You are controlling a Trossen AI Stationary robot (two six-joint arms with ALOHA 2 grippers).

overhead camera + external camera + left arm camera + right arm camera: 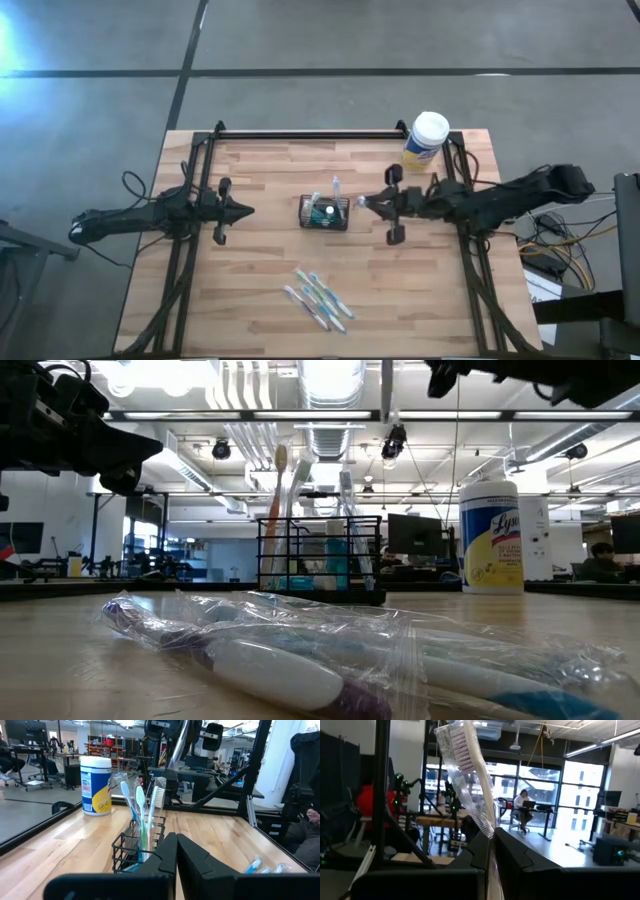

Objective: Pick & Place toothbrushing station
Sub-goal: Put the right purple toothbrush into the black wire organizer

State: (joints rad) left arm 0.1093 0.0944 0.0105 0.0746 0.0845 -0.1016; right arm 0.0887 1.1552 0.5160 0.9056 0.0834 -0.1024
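The toothbrushing station, a small black wire-mesh holder [325,212], stands on its base at the table's middle, with several toothbrushes upright in it [141,802]. It also shows in the low view [320,558]. My right gripper [358,203] hovers just right of the holder, shut on a toothbrush in a clear wrapper [465,760]. My left gripper [245,212] is left of the holder, shut and empty, pointing at it [175,855]. My right gripper pinches the wrapped toothbrush's handle [487,832] between its two fingers. The fingers lie level, coming from the table's right, across the brush. The brush stands nearly upright, bristle head [461,742] up and leaning, lifted clear of the table.
Several wrapped toothbrushes [318,298] lie flat on the wood near the front edge, close in the low view [300,660]. A white-lidded, yellow-labelled wipes canister [427,138] stands at the far right. Black frame rails [300,133] run along the table's far and side edges.
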